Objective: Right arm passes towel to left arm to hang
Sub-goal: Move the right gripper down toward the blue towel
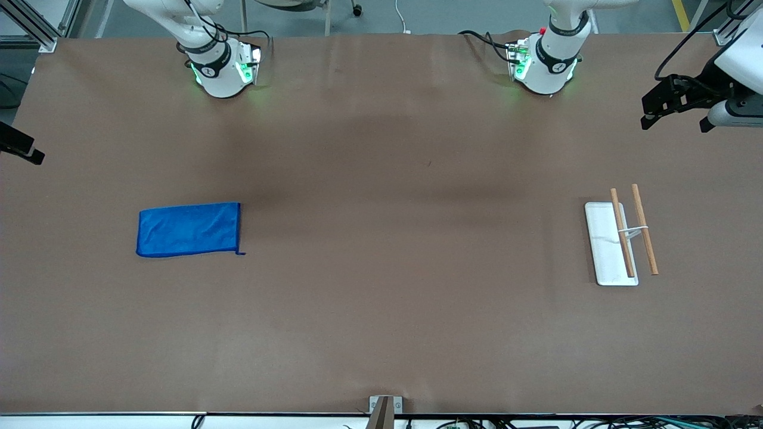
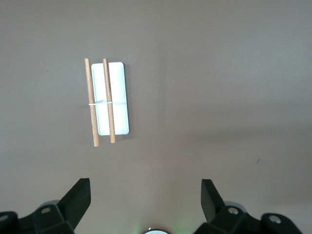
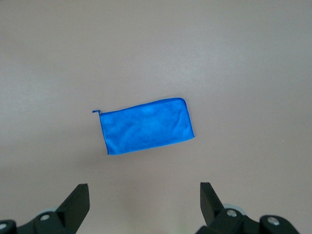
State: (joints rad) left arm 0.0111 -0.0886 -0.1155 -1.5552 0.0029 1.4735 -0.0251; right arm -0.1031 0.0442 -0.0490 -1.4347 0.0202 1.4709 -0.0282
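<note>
The bright blue towel lies flat on the brown table toward the right arm's end, its small loop tag at one corner. High above it hangs my right gripper, open and empty, with the towel spread out below. In the front view only a black part of the right gripper shows at the frame's edge. My left gripper is open and empty too. It hangs in the air near the left arm's end of the table.
A white flat base carrying two wooden rods tied by a white band stands toward the left arm's end; the left wrist view shows the base as well. A metal bracket sits at the table edge nearest the front camera.
</note>
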